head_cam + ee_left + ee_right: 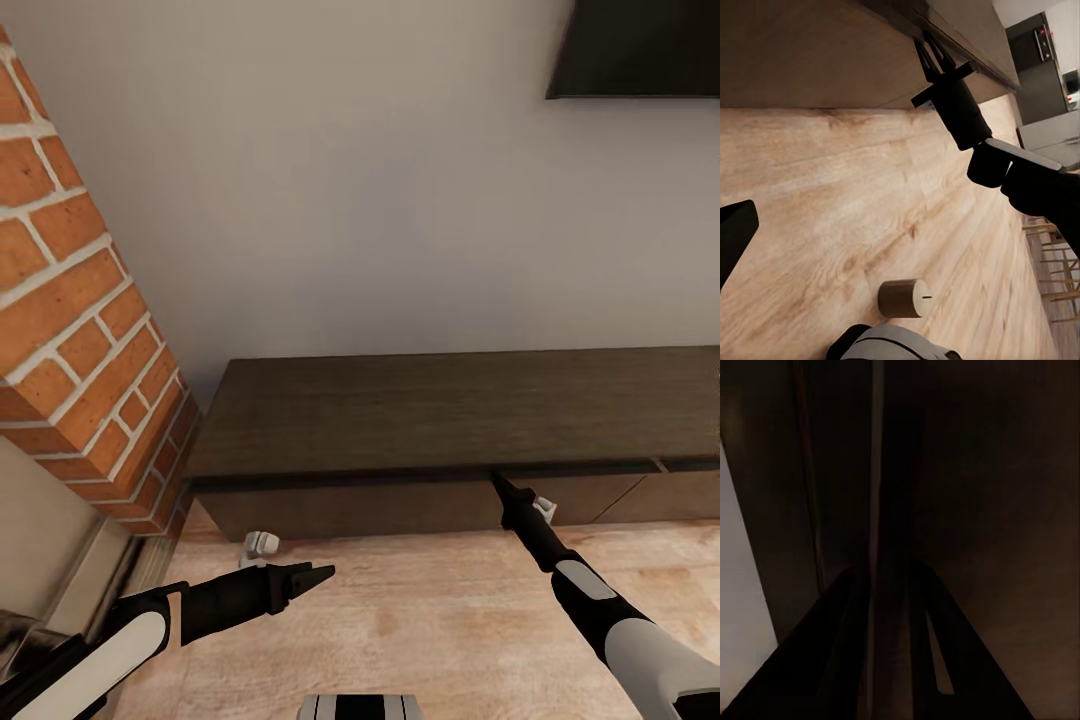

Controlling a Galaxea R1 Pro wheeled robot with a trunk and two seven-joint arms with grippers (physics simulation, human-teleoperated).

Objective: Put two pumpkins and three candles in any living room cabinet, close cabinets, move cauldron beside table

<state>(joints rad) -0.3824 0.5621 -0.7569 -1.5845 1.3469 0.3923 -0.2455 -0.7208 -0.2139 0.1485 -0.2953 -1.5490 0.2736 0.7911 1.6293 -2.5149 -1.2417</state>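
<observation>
The long dark brown cabinet (450,420) runs along the wall, its drawer fronts (400,508) closed. My right gripper (500,486) reaches the top edge of a drawer front, fingers close together on that edge; it is seen from the side in the left wrist view (931,46). The right wrist view is dark, with the two fingers (832,645) almost meeting against the wood. My left gripper (318,577) hovers open over the wooden floor with nothing in it. One brown candle (902,298) with a cream top stands upright on the floor near my base. The pumpkins, cauldron and table are out of view.
A red brick fireplace column (80,330) rises at the left, touching the cabinet's end. A dark screen (640,45) hangs on the wall above. Pale wooden floor (430,620) spreads before the cabinet. A fridge (1035,67) and chairs (1054,262) stand far off.
</observation>
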